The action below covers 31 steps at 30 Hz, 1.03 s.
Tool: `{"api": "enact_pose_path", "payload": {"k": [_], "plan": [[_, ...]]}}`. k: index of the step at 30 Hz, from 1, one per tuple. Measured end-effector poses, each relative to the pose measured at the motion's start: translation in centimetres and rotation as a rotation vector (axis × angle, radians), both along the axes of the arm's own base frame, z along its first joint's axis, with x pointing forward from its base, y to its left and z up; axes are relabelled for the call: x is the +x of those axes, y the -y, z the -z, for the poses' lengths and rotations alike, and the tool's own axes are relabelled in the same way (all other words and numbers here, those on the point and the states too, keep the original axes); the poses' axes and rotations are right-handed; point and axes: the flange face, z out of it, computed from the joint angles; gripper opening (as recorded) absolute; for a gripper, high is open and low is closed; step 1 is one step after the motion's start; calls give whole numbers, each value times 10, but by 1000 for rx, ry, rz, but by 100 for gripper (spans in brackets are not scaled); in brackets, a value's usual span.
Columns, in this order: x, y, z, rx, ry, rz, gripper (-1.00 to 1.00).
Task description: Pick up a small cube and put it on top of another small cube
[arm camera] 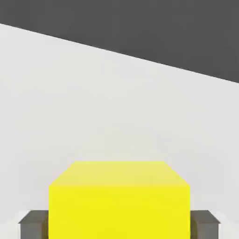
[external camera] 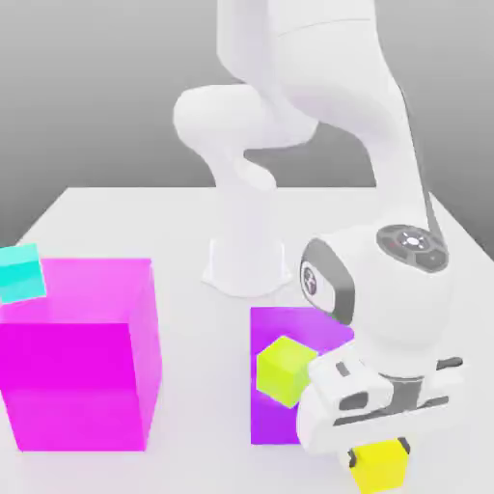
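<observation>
Exterior view, going left to right across the pale table (external camera: 207, 386). Cyan cube (external camera: 19, 274) first, at the upper left corner of the big magenta block (external camera: 72, 386) as seen here; can't tell whether it bears on the block's top or sits just behind. Block itself stands upright on the table, at the exterior view's left.

Next, the arm's base (external camera: 247, 265), set between the two blocks from side to side, closer to the table's far edge than either.

Purple block (external camera: 275, 420) after that, its right part hidden behind the hand. Lime cube (external camera: 286, 370) overlaps its left half, corner turned to the camera; contact with the block can't be told.

Farthest right, the gripper (external camera: 380, 450), pointing down, grasping the yellow cube (external camera: 380, 468). Cube lies directly under the hand, between the fingertips, its lower part projecting beyond them. Nearer the camera than the purple block's front face. Whether its underside touches the table, can't tell.

Hand view: one dark fingertip pad (arm camera: 34, 225) against one side of the yellow cube, its partner against the opposite side. Cube squared up between them, faces flush. Table's straight edge crosses at a slant beyond, dark ground past it.
</observation>
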Motion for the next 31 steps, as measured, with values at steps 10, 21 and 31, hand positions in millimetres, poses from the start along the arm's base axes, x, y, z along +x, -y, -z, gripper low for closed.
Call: {"api": "enact_pose_path", "payload": {"k": [10, 21, 31], "plan": [[19, 55, -86, -39, 7, 128, -100], [-33, 366, -270, -57, 3, 907, -100], [-96, 433, -263, 5, -1, 1121, 100]]}}
